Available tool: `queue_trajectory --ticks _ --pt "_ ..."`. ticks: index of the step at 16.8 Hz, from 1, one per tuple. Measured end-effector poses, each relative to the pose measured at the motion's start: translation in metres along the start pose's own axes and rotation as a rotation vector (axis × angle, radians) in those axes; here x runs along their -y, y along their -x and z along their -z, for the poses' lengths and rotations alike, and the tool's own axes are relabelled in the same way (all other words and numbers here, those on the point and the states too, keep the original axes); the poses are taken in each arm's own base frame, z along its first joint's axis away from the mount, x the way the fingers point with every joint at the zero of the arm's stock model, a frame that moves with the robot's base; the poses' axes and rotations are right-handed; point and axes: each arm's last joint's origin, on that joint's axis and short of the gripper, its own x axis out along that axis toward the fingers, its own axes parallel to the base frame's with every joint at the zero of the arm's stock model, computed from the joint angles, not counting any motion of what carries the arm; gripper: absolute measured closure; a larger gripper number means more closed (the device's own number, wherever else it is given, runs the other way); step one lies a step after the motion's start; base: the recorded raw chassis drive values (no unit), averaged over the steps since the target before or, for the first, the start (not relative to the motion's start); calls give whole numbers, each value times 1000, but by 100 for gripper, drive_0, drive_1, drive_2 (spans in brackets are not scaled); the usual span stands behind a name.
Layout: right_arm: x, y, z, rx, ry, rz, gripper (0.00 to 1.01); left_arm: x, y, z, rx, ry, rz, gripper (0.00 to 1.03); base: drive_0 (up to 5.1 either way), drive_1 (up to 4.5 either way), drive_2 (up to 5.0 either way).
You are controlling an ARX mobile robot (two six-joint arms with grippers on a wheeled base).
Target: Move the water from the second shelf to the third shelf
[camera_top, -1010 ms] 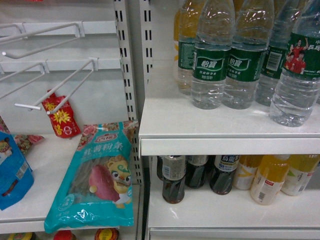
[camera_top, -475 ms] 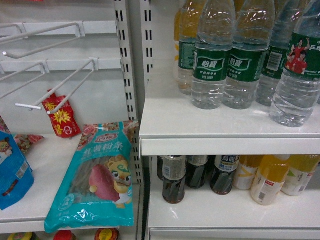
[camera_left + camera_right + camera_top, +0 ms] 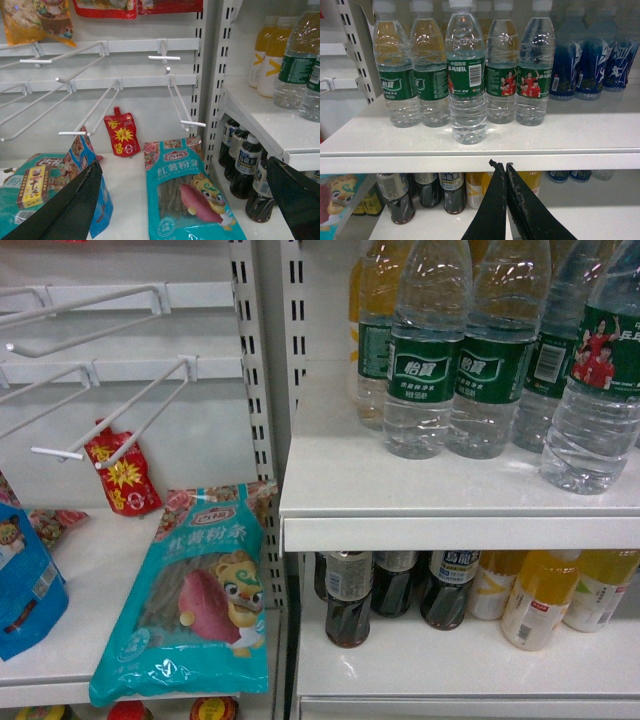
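1. The water (image 3: 465, 75) stands upright on the white shelf (image 3: 485, 137), out in front of its row and nearest the edge; in the head view it sits at the far right (image 3: 597, 390), the red-shirted players on its green label facing out.
2. Against half a second back, almost nothing differs: the bottles sit a touch to the right in the head view and nothing on the shelves has moved.
3. The right gripper (image 3: 505, 170) hangs just below the shelf lip, under the water, its two dark fingers pressed together, with nothing between them and touching nothing.
4. The left gripper (image 3: 185, 200) is spread wide over the neighbouring bay, its fingers at opposite edges of its wrist view, empty.
5. Between those fingers lies a teal snack bag (image 3: 187, 192), with dark drink bottles (image 3: 243, 167) on the lower shelf to its right.
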Motion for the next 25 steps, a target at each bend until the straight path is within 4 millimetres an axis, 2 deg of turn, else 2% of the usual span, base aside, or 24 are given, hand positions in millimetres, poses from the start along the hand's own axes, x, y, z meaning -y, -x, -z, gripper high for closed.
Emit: queue_trajectory --ticks 2,8,12,23,24,25 --pt "0 0 0 0 1 0 99 0 0 0 0 0 1 5 0 0 0" --pt "0 0 0 0 0 -1 78 0 0 0 0 0 1 5 0 0 0" --pt "0 0 0 0 0 0 57 0 0 0 0 0 1 5 0 0 0" --pt "0 0 0 0 0 0 20 0 0 0 0 0 1 5 0 0 0" --pt "0 0 0 0 0 0 8 0 0 0 0 0 1 5 0 0 0" --pt "0 0 0 0 0 0 4 0 0 0 0 0 1 5 0 0 0"
